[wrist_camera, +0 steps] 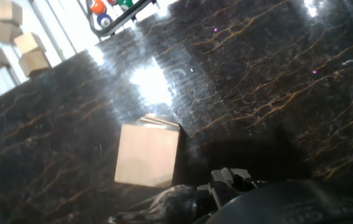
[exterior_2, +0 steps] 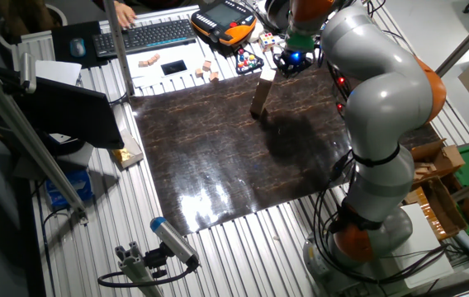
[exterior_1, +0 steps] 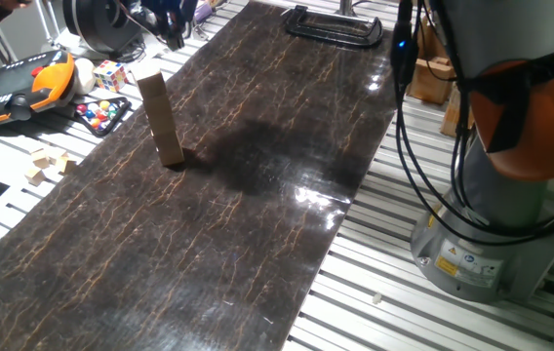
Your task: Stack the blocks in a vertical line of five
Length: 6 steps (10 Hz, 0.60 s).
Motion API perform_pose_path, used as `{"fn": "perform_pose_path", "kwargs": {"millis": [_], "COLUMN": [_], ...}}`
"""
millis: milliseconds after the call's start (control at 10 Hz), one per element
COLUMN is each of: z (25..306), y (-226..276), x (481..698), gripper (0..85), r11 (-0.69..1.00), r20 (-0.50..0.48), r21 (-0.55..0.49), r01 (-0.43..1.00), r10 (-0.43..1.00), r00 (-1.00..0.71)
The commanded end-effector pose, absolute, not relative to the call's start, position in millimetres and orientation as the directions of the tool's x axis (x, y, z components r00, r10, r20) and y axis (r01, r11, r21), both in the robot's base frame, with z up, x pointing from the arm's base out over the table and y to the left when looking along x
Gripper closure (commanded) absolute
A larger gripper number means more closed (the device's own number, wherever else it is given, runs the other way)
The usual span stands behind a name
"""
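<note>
The stack of blocks (exterior_1: 161,118) stands as one tall column on the dark tabletop (exterior_1: 209,244), near its edge on the side of the puzzle cube (exterior_1: 109,74) and the small pale wooden bits (exterior_1: 48,164). It leans a little, and I cannot count its levels for sure, but it looks close to five high. From the hand view, the top block (wrist_camera: 148,155) lies directly under the camera, slightly to the left. The gripper (exterior_2: 289,63) hangs above and just beside the column, not touching it. Whether its fingers are spread or pressed together, I cannot tell. I judge that the stacking is at its end; the next move should be a clean retreat upward, without knocking the column.
</note>
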<state>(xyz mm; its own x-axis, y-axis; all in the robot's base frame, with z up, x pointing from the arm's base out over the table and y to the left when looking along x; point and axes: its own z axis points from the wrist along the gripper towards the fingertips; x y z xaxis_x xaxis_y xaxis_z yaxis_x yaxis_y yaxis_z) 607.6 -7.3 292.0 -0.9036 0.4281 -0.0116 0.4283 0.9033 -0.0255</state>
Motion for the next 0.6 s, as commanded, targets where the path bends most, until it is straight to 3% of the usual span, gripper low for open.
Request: {"fn": "perform_pose_path", "kwargs": {"millis": [0, 500], "z": [291.3, 289.4], "y": [-6.0, -3.0], "x": [607.1, 605.3], "gripper": [84.0, 84.0], "r11": [0.906, 0.931], "r20": [-0.010, -0.010], "r21": [-0.028, -0.026], "r01": [0.422, 0.364], "r10": [0.421, 0.364], "r00": [-0.907, -0.932]}}
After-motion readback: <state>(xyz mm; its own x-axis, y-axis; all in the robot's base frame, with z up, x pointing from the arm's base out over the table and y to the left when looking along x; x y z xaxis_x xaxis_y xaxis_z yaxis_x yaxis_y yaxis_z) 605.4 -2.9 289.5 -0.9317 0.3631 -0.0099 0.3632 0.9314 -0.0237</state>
